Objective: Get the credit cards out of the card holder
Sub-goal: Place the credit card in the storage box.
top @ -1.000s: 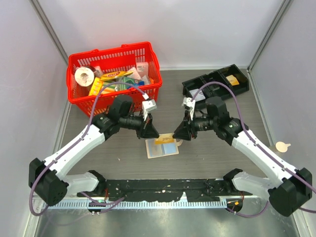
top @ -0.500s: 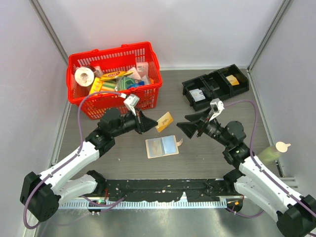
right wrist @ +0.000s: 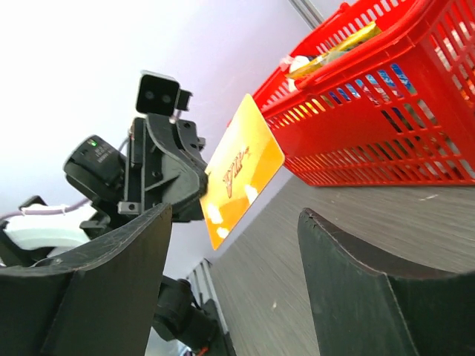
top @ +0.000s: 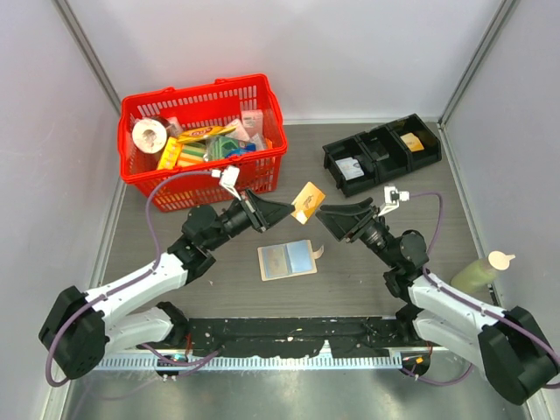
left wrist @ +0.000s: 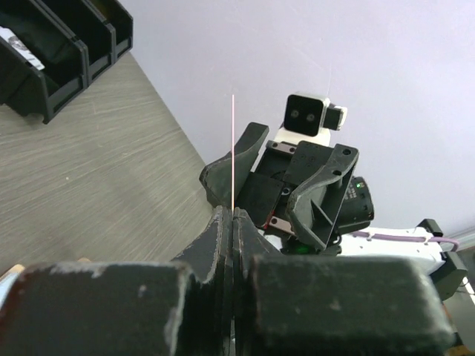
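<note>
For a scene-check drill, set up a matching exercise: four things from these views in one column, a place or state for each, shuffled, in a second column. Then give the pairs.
Column one
1. credit card
2. card holder
3. right gripper
4. red basket

Column two
A. lying open on the table between the arms
B. open, holding nothing, pointed at the card
C. pinched in the shut left gripper, up off the table
D. at the far left, full of items

Pairs: 1-C, 2-A, 3-B, 4-D
</note>
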